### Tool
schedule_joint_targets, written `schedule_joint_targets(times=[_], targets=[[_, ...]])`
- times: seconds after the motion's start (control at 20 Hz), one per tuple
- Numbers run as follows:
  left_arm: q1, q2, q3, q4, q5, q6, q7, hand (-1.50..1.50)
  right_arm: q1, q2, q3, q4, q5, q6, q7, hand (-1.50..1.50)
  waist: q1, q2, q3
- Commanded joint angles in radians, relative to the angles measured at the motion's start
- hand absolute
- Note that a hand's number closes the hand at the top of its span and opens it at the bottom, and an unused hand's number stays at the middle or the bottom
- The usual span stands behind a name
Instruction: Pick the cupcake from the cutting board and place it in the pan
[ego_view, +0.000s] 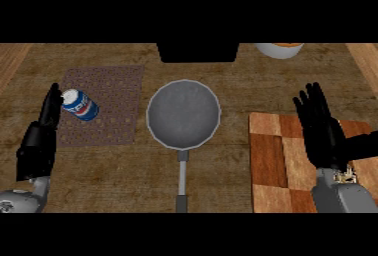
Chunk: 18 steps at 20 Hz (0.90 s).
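The cupcake can be made out only in part on the cutting board (284, 165); a bit of it shows beside the right hand's wrist, and the rest is probably hidden behind the right hand (321, 132), which stands over the board's right part at the right of the frame with its fingers (314, 102) straight and pointing toward the upper edge, spread a little and holding nothing. The cupcake therefore lies not at those fingers but by the wrist. The board lies at the lower right, and just left of it, near the middle of the frame, the pan (184, 114) sits on the desk (111, 170) with its bowl bare and its long handle (181, 180) pointing toward the lower edge, a placing that leaves a short path leftward from board to pan. The left hand (40, 140) rests open at the left edge, fingers up, touching nothing, beside a dark placemat (111, 130) in the upper left, on which a blue and white can (80, 104) lies tilted. At the top edge are a dark box (197, 52) and, right of it, the lower part of a white container (279, 50). I judge the task not yet begun: nothing is held and nothing is in the pan.
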Motion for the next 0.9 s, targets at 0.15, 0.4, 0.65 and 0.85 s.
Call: schedule_joint_targets(times=[0.15,0.4,0.65,0.85], targets=[[0.037,0.070,0.070,0.124,0.051,-0.067,0.105,0.00,-0.042,-0.176,0.011,-0.103,-0.098,0.372,-0.025,-1.50,-0.006,-0.012,-0.018],[0.091,0.040,0.053,0.167,0.059,-0.050,0.142,0.00,-0.027,-0.472,-0.075,-0.090,0.276,0.260,-0.098,1.50,-0.071,-0.006,-0.056],[0.029,0.053,0.083,0.237,0.126,-0.158,0.218,0.00,0.221,-0.212,-0.316,0.040,-0.096,0.396,-0.426,-1.50,-0.032,-0.011,-0.018],[0.023,0.065,0.095,0.208,0.114,-0.162,0.274,0.00,0.295,-0.358,-0.383,-0.013,-0.088,0.556,-0.452,-1.50,-0.022,-0.015,-0.019]])
